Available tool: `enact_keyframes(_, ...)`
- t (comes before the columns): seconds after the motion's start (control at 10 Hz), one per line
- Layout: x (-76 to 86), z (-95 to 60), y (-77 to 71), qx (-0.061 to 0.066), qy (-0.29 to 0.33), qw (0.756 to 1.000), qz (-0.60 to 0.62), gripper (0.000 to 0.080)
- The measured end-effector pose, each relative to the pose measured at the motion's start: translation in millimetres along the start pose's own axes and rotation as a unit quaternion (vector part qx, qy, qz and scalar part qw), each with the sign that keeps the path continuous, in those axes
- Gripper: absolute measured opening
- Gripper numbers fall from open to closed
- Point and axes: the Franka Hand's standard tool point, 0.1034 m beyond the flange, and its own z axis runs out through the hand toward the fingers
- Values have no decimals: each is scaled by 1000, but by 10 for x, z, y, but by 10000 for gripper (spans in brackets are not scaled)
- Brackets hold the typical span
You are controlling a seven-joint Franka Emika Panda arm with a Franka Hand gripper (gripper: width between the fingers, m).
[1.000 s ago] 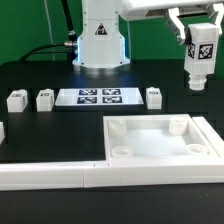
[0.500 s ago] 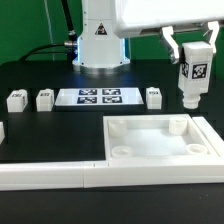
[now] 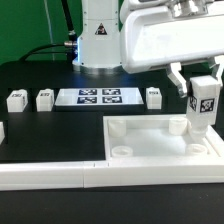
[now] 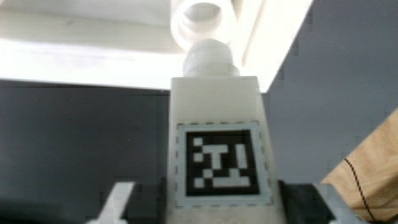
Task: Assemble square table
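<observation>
The square table top is a white tray with a raised rim and round corner sockets, lying at the front right of the exterior view. My gripper is shut on a white block leg with a black-and-white tag, held upright. The leg's lower end hangs just over the top's near corner at the exterior view's right. In the wrist view the leg fills the middle between my gripper jaws, and its narrow tip points at a round socket of the top.
Loose tagged legs stand on the black table: two at the exterior view's left and one right of the marker board. A long white border rail runs along the front. The robot base is behind.
The gripper has carried the leg downward, from well above the table to just over the top's near right corner. The arm's body now covers more of the upper right.
</observation>
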Motion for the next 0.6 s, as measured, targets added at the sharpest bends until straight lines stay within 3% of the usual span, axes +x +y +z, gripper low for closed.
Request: enact_keyframes(0.6,-133,146,20,1,-13,1000,1,290)
